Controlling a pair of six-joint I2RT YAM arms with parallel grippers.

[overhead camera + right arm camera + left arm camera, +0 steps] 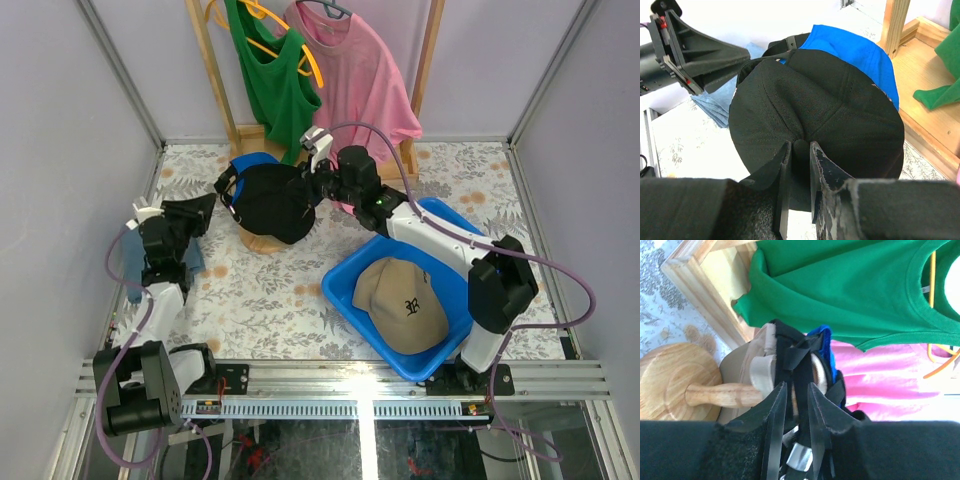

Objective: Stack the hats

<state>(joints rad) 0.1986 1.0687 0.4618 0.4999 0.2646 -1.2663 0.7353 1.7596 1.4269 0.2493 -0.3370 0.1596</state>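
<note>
A black hat [272, 200] sits on top of a royal blue hat [252, 160] on the round wooden stand [262, 241]. My right gripper [306, 183] is shut on the button at the black hat's crown [801, 146]. My left gripper [216, 200] is at the hat's back, opening at its black strap [799, 385] just above a silver buckle. From the left wrist, tan fabric [747, 365] and a blue edge [822, 335] show under the black hat. A tan hat [400, 302] with an embroidered letter lies in the blue bin [345, 275].
A wooden rack [215, 90] at the back holds a green top [270, 75] and a pink shirt [365, 80] close behind the stand. A folded grey-blue cloth [192, 258] lies by the left arm. The blue bin fills the right near side.
</note>
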